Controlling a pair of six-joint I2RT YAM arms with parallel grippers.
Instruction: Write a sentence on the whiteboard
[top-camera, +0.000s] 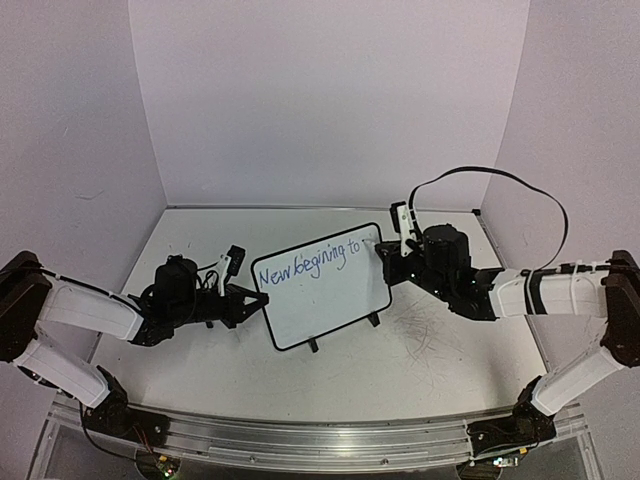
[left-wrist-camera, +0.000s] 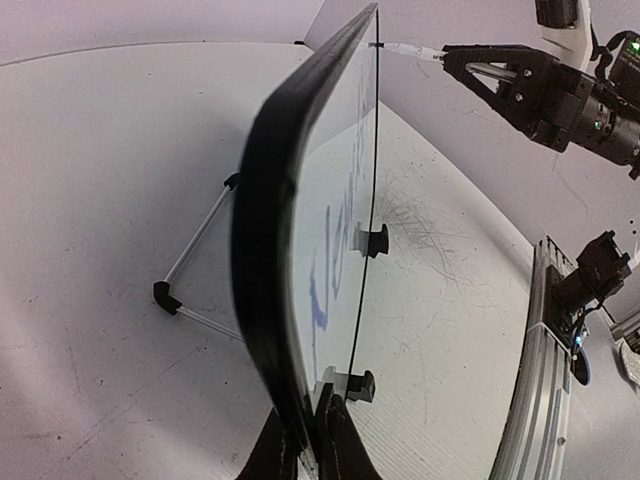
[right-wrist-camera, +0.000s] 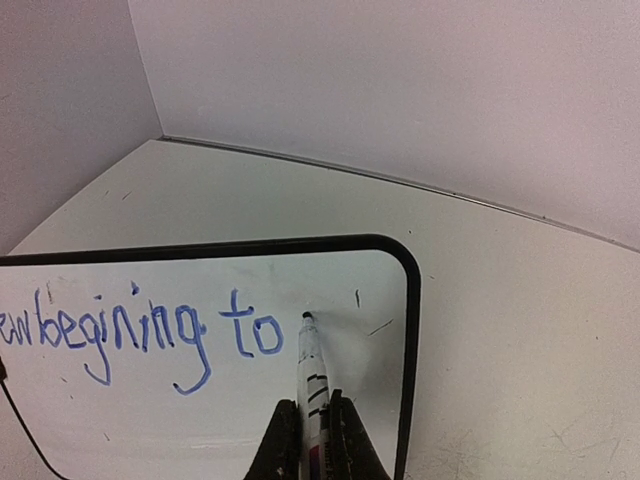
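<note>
Now, the whiteboard (top-camera: 325, 300) is standing tilted at the middle of the worktop (top-camera: 200, 235). Our left hand (top-camera: 255, 300) is clenching the board's nine o'clock edge. Our right hand (top-camera: 385, 262), at the two o'clock corner, is grasping a marker (right-wrist-camera: 310, 365). Its tip is touching the board just after the blue sentence (right-wrist-camera: 140, 330), which so far is reading "New begining to".
</note>
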